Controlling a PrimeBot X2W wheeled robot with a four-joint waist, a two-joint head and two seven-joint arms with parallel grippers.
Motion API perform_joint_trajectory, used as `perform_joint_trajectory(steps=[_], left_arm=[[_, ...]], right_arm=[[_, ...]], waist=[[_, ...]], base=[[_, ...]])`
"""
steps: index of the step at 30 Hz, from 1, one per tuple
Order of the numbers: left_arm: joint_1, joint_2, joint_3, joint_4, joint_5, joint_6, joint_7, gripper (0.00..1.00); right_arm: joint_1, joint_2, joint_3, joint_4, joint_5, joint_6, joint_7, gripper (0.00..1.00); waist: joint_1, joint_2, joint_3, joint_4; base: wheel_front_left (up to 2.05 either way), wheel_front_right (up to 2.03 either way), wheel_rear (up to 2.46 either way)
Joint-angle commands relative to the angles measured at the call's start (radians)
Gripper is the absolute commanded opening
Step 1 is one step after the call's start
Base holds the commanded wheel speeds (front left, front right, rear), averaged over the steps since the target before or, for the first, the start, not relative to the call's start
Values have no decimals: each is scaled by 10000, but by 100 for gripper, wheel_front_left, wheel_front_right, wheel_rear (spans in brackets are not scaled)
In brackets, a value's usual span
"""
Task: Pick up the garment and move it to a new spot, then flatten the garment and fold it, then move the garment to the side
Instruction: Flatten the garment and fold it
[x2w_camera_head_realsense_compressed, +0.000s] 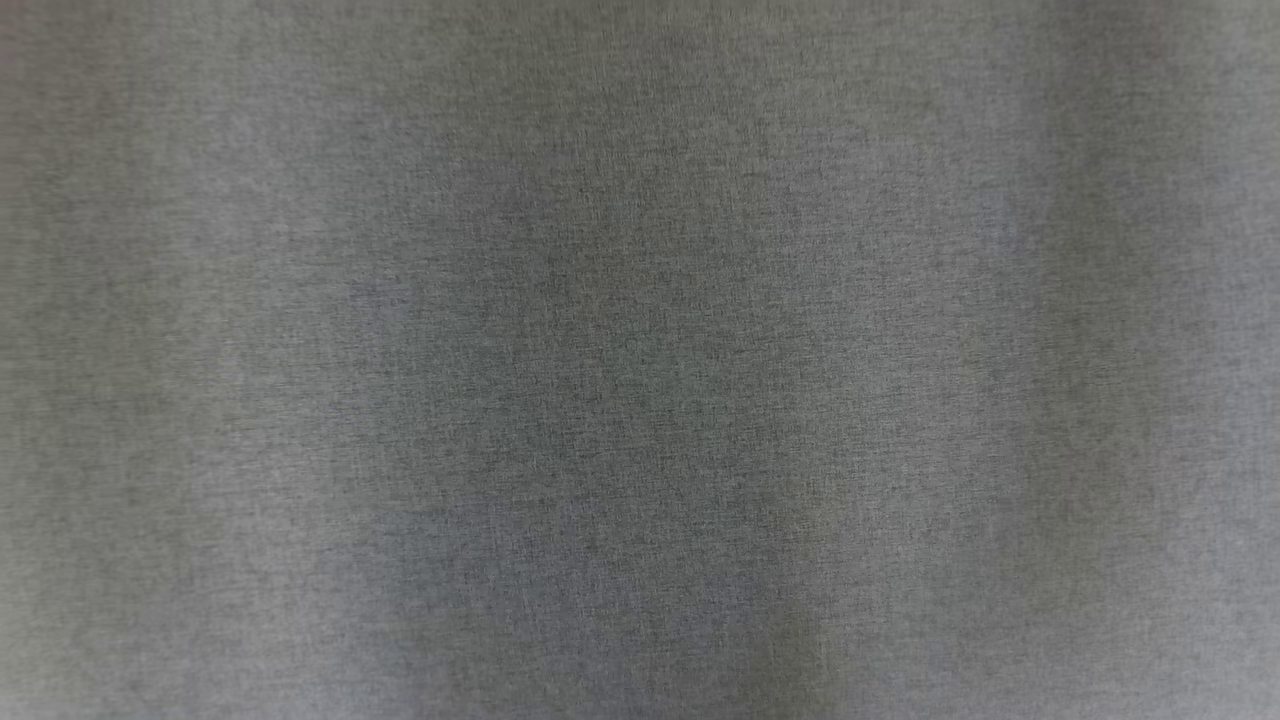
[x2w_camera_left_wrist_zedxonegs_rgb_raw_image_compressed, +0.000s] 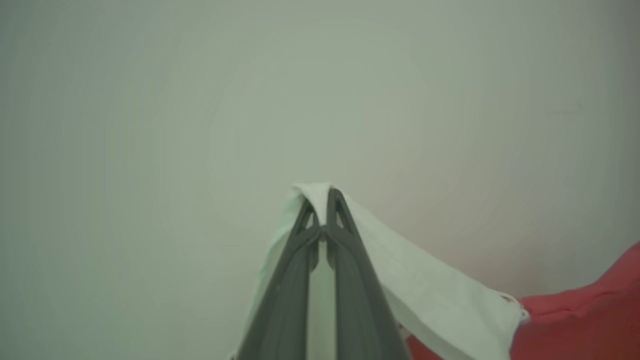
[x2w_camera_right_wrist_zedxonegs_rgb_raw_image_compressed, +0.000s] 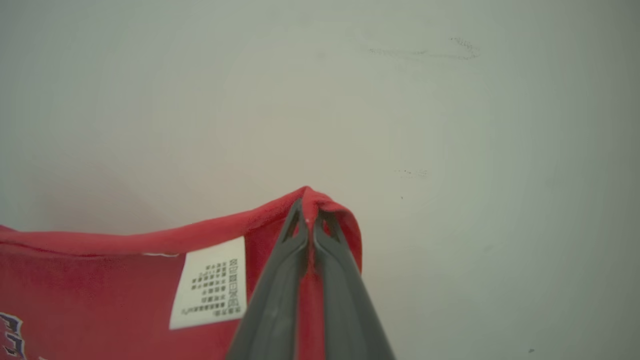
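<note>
The left gripper (x2w_camera_left_wrist_zedxonegs_rgb_raw_image_compressed: 322, 200) pinches the red fabric garment (x2w_camera_left_wrist_zedxonegs_rgb_raw_image_compressed: 590, 305) by its white cloth edge (x2w_camera_left_wrist_zedxonegs_rgb_raw_image_compressed: 430, 295). The right gripper (x2w_camera_right_wrist_zedxonegs_rgb_raw_image_compressed: 310, 212) clamps the red hem just beside a white printed label (x2w_camera_right_wrist_zedxonegs_rgb_raw_image_compressed: 210, 282). The head view shows a blurred grey weave (x2w_camera_head_realsense_compressed: 640, 360), perhaps fabric.

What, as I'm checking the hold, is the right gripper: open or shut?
Shut: the right gripper pinches an edge of the red garment.

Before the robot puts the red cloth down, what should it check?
1. Left gripper shut on white panel: ok.
2. Right gripper shut on red edge: ok.
3. Garment stretched flat between grippers: cannot tell.
4. Head view shows the landing spot: not ok, it is blurry grey.
5. Pinches deep enough to hold: cannot tell.
</note>
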Motion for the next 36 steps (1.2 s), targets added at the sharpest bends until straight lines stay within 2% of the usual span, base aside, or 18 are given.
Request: perform_joint_trajectory(steps=[1, 12, 25, 32, 36], left_arm=[[-186, -55, -80, 48, 70, 19, 12, 0], [-503, -228, -850, 741, -474, 21, -420, 0], [-315, -103, -1530, 1095, -986, 21, -1024, 0], [634, -202, -1545, 549, -1682, 21, -1509, 0], [2092, 217, -1535, -349, -1991, 22, -1721, 0]], right_arm=[[-104, 86, 59, 108, -2, -27, -71, 0], [-1035, 353, 793, 1462, 125, -27, -541, 0], [-1042, 346, 1508, 2246, 300, -27, -1088, 0], [-237, 120, 2155, 1780, 601, -27, -1379, 0], [1067, -191, 2565, 1123, 1279, -27, -1710, 0]], waist=[[-2, -3, 143, -58], [-2, -3, 489, -56], [-2, -3, 621, 105], [-2, -3, 508, 395], [-2, -3, 81, 424]], base=[[0, 0, 0], [0, 0, 0], [0, 0, 0], [0, 0, 0], [0, 0, 0]])
